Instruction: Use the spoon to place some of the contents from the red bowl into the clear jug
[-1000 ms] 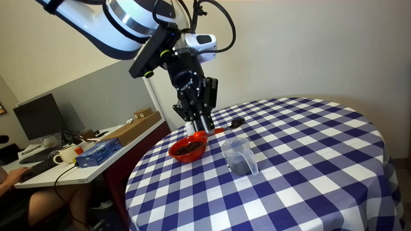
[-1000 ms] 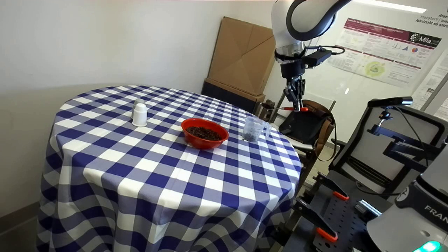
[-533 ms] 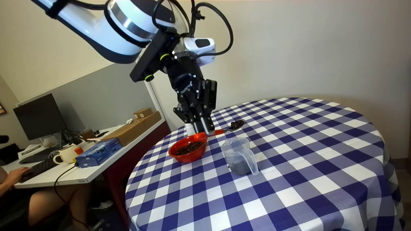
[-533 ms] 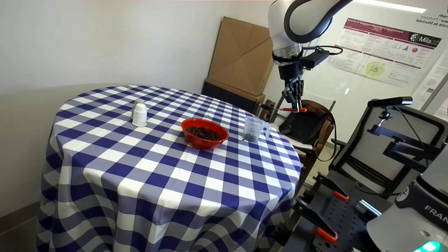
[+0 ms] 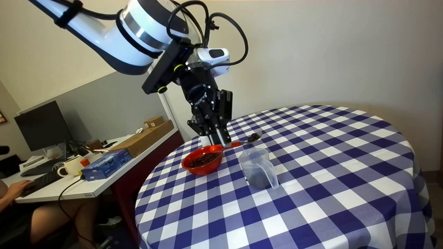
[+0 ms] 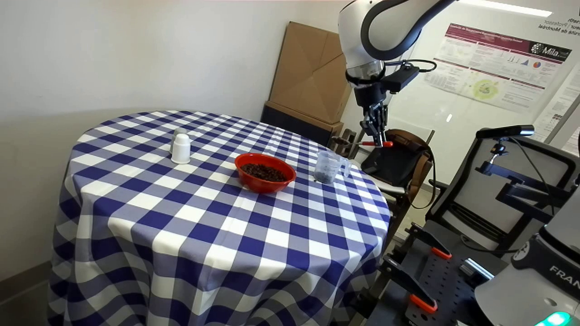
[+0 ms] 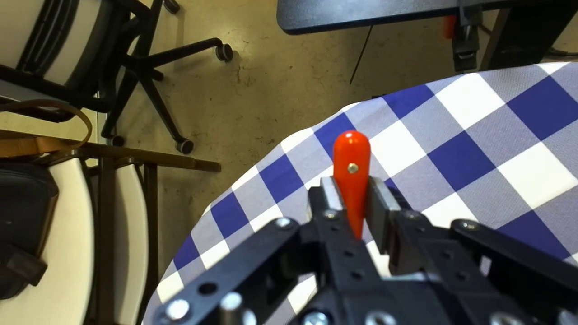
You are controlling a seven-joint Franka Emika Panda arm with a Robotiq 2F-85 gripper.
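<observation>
One red-handled spoon (image 7: 353, 180) sits pinched crosswise in the gripper (image 7: 356, 194).

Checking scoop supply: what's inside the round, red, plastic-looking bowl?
The red bowl holds loose, dark brown bits, visible in both exterior views. They cover its floor; that and any lower layers cannot be seen.

Looks like a research robotics lab doubling as an office, judging by a Mila academic poster (image 6: 494, 68), mirrored "Professor" lettering (image 6: 562, 21), a Franka robot base (image 6: 521, 290), perforated mounting plate (image 6: 446, 283), mesh-backed office chair (image 6: 482, 199), computer monitor (image 5: 43, 126) and keyboard (image 5: 45, 180).
</observation>
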